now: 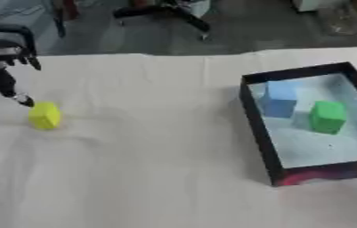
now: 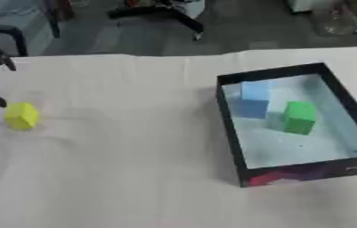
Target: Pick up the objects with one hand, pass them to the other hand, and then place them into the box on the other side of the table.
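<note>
Left hand poised over the yellow block
Fingers spread, holding nothing; close squarely around it before lifting off the surface.

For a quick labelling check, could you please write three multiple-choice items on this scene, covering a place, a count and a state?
1. Where is the yellow block?
A. in the box
B. on the table's left side, just below the left hand's fingertips
C. held up in the right hand

2. How many blocks lie in the black box?
A. none
B. two
C. four

3. What is the left hand doing?
A. reaching down, holding nothing
B. carrying the green block
C. resting inside the box

Key:
1 B, the block sits on the cloth near that hand.
2 B, a blue block and a green block.
3 A, nothing is in it.
</note>
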{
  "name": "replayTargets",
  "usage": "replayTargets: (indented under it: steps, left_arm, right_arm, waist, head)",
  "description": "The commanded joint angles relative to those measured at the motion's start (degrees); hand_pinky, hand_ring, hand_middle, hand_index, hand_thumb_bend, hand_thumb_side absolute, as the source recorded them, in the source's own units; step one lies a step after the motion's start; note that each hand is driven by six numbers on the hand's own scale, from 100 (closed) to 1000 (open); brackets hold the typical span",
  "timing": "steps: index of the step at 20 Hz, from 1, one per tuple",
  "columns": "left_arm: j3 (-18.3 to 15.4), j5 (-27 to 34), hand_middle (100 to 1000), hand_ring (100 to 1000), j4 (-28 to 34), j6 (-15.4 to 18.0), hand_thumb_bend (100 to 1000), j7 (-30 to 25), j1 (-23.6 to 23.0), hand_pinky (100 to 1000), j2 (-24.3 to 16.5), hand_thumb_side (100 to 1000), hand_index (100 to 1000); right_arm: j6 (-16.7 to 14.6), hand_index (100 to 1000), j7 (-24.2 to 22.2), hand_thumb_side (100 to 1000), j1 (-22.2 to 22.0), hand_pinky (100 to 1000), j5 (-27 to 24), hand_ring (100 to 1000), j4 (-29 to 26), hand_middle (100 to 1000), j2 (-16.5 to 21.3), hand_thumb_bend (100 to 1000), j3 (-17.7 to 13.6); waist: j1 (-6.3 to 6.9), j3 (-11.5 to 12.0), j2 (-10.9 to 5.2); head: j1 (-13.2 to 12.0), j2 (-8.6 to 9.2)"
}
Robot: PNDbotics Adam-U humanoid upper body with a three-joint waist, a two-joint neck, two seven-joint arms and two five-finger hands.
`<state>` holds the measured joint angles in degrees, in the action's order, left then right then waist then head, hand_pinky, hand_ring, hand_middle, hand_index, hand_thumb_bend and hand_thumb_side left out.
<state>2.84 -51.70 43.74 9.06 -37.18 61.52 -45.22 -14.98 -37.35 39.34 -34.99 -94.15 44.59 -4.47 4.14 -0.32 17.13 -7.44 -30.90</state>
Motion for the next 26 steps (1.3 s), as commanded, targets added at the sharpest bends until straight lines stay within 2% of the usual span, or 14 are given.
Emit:
replayTargets:
  steps: [1,8,17,26]
  left_arm:
    - [-1.9,-3.7,808,896,-0.6,0.6,671,0.9,1.6,869,-0.8,100,784]
    - [-4.0,-8.1,810,895,-2.2,2.8,667,0.6,2.2,870,0.3,100,797]
    - [-4.1,-10.9,826,908,-2.9,1.7,695,-2.6,1.9,867,0.1,100,812]
    - [-4.7,-14.8,830,910,-3.8,1.1,712,-1.8,1.4,866,0.1,100,819]
  right_arm:
    - [-0.5,1000,0.1,100,1.0,1000,0.5,1000,-1.1,940,1.1,100,-0.6]
    - [-0.9,1000,0.2,100,0.9,1000,1.1,1000,-1.0,939,0.9,100,-0.7]
    - [-1.1,1000,0.3,100,0.5,1000,1.9,1000,-1.0,936,0.9,100,-0.7]
    - [-1.6,1000,0.4,100,0.3,1000,2.7,1000,-1.1,936,0.9,100,-0.9]
  waist:
    - [0.37,-0.1,-0.14]
    - [0.17,-0.3,0.25]
    - [0.30,-0.5,0.68]
    - [0.36,-0.7,1.48]
  head:
    - [-0.4,1.07]
    - [-0.6,1.33]
    - [-0.8,1.35]
    - [-1.3,1.67]
